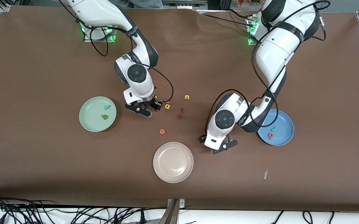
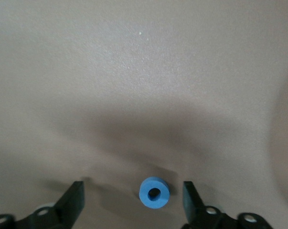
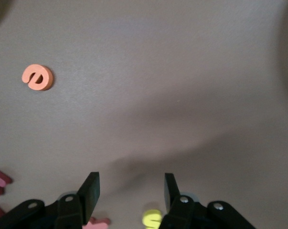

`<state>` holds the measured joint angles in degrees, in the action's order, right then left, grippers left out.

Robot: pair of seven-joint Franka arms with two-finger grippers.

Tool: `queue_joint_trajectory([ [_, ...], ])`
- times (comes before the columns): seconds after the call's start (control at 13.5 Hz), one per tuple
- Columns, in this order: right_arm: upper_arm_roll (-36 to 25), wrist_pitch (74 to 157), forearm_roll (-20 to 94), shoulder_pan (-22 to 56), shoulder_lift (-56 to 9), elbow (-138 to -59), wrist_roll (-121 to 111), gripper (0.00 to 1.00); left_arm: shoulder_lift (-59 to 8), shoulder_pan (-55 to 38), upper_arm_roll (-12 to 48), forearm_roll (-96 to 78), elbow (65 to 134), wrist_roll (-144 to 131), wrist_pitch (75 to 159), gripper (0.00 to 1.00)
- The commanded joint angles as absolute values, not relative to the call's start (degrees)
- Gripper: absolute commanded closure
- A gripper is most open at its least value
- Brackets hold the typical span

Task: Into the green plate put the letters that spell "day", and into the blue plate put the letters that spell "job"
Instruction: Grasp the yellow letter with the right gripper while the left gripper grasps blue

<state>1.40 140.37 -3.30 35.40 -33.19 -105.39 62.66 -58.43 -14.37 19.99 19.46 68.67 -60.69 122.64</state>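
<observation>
The green plate (image 1: 87, 123) holds the teal y (image 1: 106, 107) and dark green d (image 1: 104, 117). The teal j (image 1: 273, 128) and salmon b (image 1: 271, 135) lie in the blue plate (image 1: 283, 138). My left gripper (image 1: 221, 146) (image 2: 134, 198) is low over the table between the beige and blue plates. It is open, and the blue o (image 2: 154, 193) lies on the table between its fingers, touching neither. My right gripper (image 1: 156, 105) (image 3: 130, 193) is open and empty over the loose letters, beside the yellow a (image 1: 167, 106).
A beige plate (image 1: 173, 161) sits near the front camera. Loose letters lie mid-table: a yellow s (image 3: 152, 219) by a right finger, a yellow u (image 1: 186, 97), dark red letters (image 1: 180, 116), and an orange e (image 1: 162, 131) (image 3: 37, 77).
</observation>
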Motion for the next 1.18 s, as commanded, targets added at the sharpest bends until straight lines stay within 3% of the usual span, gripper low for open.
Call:
queue_joint_trajectory([
  [0.0, 0.97, 140.71, -4.04, 37.52, -35.94, -100.91, 68.8, 0.33, -59.41, -15.29, 18.98, 18.54, 66.36, -62.57, 122.34, 0.25],
  [0.22, 0.88, 140.71, -4.22, 39.63, -37.7, -99.23, 72.59, 0.33, -59.5, -15.56, 18.98, 18.54, 66.36, -64.59, 122.34, 0.51],
  [0.67, 0.7, 141.94, -7.29, 42.1, -40.69, -98.88, 77.08, 0.33, -59.77, -15.21, 18.98, 18.54, 66.53, -68.12, 123.93, 0.9],
  [0.96, 0.7, 142.03, -7.38, 42.28, -40.96, -98.79, 77.17, 0.34, -57.06, -11.0, 20.12, 18.37, 66.62, -64.27, 121.04, 0.99],
  [1.11, 0.7, 142.29, -7.56, 42.28, -41.48, -98.44, 77.08, 0.43, -53.72, -6.18, 21.62, 13.39, 66.62, -54.46, 114.37, 0.99],
])
